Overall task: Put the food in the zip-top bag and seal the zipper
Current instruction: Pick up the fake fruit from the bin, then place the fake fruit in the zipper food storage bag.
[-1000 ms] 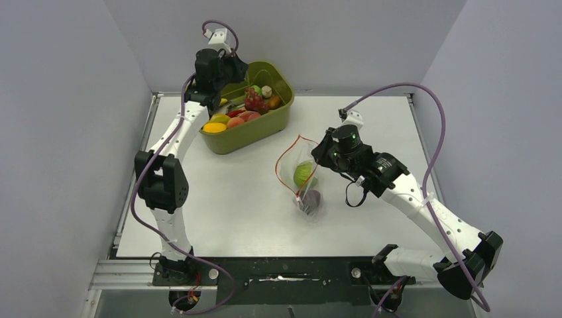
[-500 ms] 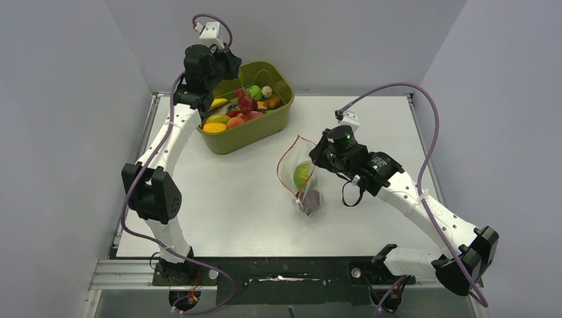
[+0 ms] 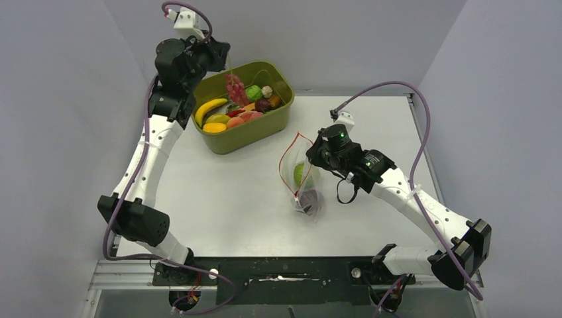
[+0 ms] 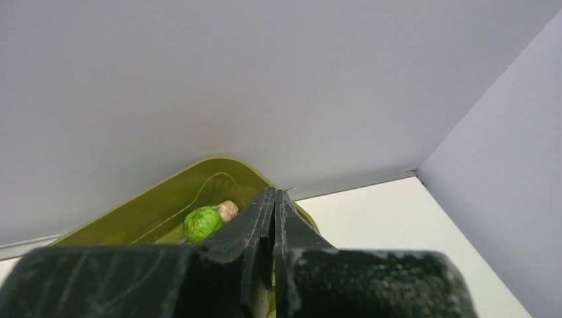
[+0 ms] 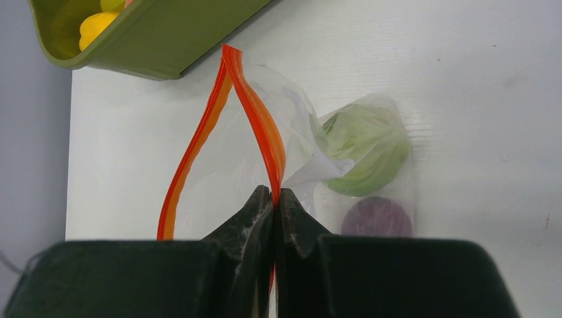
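Note:
The clear zip-top bag [image 3: 296, 169] stands mid-table with its mouth open; a green food [image 3: 302, 174] and a purple food [image 3: 310, 197] lie inside. My right gripper [image 3: 311, 156] is shut on the red-orange zipper strip [image 5: 262, 129], pinching the near side at its fingertips [image 5: 274, 193]. The green food [image 5: 368, 149] and purple food [image 5: 376, 217] show through the bag in the right wrist view. My left gripper [image 3: 222, 63] is raised over the tub, shut, with a red grape bunch [image 3: 233, 89] hanging under it. In the left wrist view the jaws [image 4: 275, 193] are closed and hide the grapes.
The olive-green tub [image 3: 255, 136] stands at the back left of the table and holds a banana [image 3: 211, 107], a green ball [image 4: 202, 223], a mushroom and other toy foods. Walls stand close behind and on both sides.
My left arm has risen and swung left, lifting the red grape bunch out of the pile in the tub. My right gripper has kept its hold on the zipper and shifted slightly left.

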`<move>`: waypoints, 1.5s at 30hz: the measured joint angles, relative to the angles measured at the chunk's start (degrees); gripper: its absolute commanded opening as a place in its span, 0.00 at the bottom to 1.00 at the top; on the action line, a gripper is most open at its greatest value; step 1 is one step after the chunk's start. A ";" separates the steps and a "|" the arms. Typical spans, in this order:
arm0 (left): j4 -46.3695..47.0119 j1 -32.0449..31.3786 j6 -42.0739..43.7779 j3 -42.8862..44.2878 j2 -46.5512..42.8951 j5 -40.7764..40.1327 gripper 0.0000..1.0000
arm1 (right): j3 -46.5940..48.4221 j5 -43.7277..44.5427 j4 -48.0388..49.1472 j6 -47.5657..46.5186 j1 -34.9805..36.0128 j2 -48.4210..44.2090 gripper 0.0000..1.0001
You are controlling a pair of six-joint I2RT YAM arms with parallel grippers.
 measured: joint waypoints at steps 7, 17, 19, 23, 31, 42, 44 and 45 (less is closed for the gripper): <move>0.15 0.00 -4.04 -3.50 -6.73 2.19 0.00 | 0.00 -0.02 0.48 0.11 0.22 1.60 0.00; 2.54 -0.66 -12.98 -12.92 -14.10 9.75 0.00 | 0.39 -1.53 2.97 1.16 0.57 3.74 0.00; 2.89 -0.90 -14.49 -14.16 -15.41 10.86 0.00 | 0.76 -1.92 3.17 1.40 0.59 4.20 0.00; 4.68 -1.42 -17.99 -16.68 -18.45 13.33 0.00 | 1.55 -2.78 4.17 1.53 0.59 5.14 0.00; 10.91 -4.50 -26.84 -20.92 -22.36 17.70 0.00 | 1.99 -3.89 6.82 1.79 1.09 5.77 0.00; 16.83 -6.82 -35.32 -27.17 -27.06 19.10 0.00 | 2.91 -6.99 10.32 3.37 1.95 9.42 0.00; 19.17 -7.37 -37.31 -29.88 -28.15 19.15 0.00 | 2.91 -7.65 10.86 3.72 2.12 9.42 0.00; 20.35 -7.80 -38.29 -31.47 -28.61 19.12 0.00 | 2.91 -7.91 11.17 3.89 2.16 9.42 0.00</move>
